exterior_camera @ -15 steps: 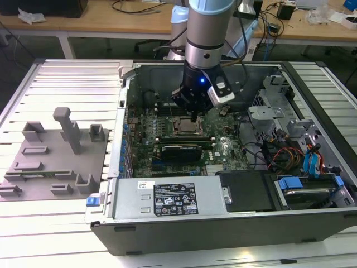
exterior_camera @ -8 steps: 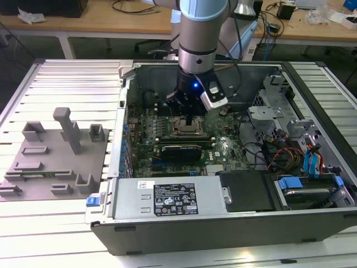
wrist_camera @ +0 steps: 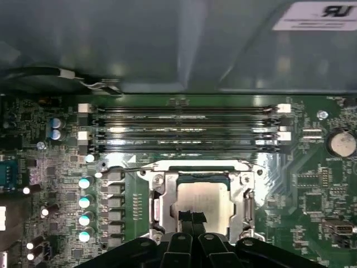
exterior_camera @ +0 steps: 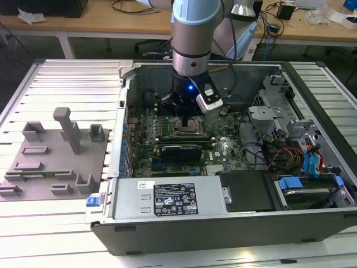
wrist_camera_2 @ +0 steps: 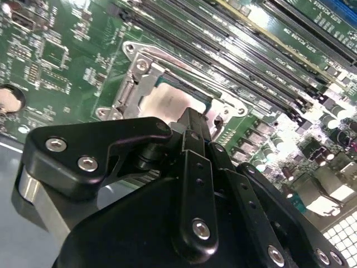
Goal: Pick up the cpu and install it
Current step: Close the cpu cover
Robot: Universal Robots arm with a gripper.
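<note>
The cpu (wrist_camera: 207, 202) is a silvery square chip lying flat inside the metal-framed socket (wrist_camera: 157, 205) on the green motherboard; in the second wrist view the cpu (wrist_camera_2: 167, 103) sits in the same frame. My gripper (wrist_camera: 193, 219) hangs right over the cpu's near edge with its two black fingers (wrist_camera_2: 192, 125) pressed together and nothing between them. Whether the tips touch the chip I cannot tell. In the exterior view my gripper (exterior_camera: 183, 114) is low inside the open computer case, just above the socket (exterior_camera: 187, 129).
Memory slots (wrist_camera: 184, 125) run beside the socket. A dark card (exterior_camera: 181, 149) and the power supply (exterior_camera: 167, 198) lie nearer the case front. Drive cages (exterior_camera: 279, 120) and cables (exterior_camera: 281, 156) are at the exterior view's right. A grey plastic tray (exterior_camera: 56, 151) lies outside the case.
</note>
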